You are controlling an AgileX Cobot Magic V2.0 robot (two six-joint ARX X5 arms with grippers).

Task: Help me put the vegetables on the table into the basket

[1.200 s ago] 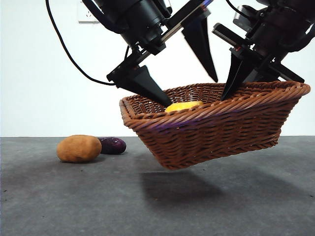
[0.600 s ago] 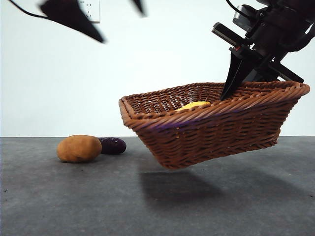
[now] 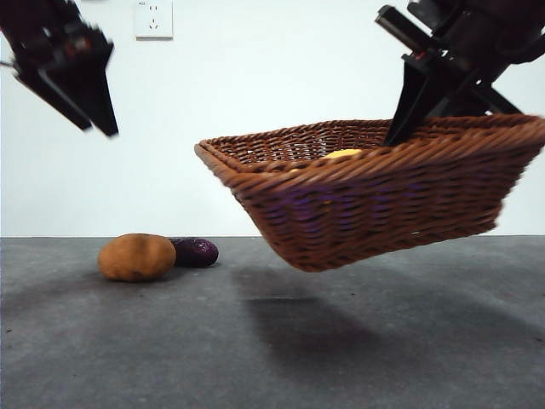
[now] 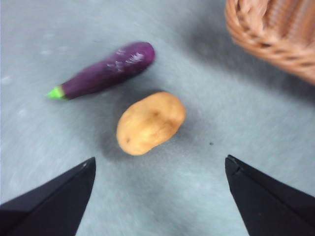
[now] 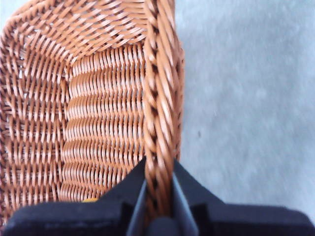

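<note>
Aloft, right claw (image 5: 157, 199) pinching basket (image 3: 383, 204) rim.

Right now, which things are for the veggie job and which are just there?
For the job:
- basket, held up off the table by the right pincer on its rim
- corn, in the basket
- potato, on the table
- eggplant, beside the potato
- left pincer, open above the potato

Just there:
- wall socket
</note>
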